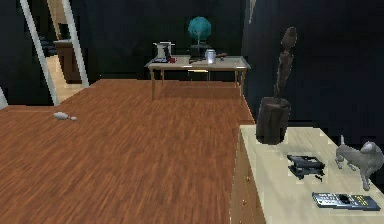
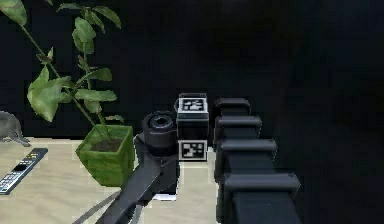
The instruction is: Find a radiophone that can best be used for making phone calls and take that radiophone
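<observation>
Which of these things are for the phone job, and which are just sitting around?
For the job: the dark phone-like gadget and the flat keypad device on the light cabinet. I can't tell which one is the radiophone.

Just lying about: the tall dark statue, grey animal figurine, potted plant, globe and mug.

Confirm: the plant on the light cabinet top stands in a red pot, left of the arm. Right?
No. The arm side view shows the pot is green, not red; it does stand on the light cabinet top, left of the arm.
</observation>
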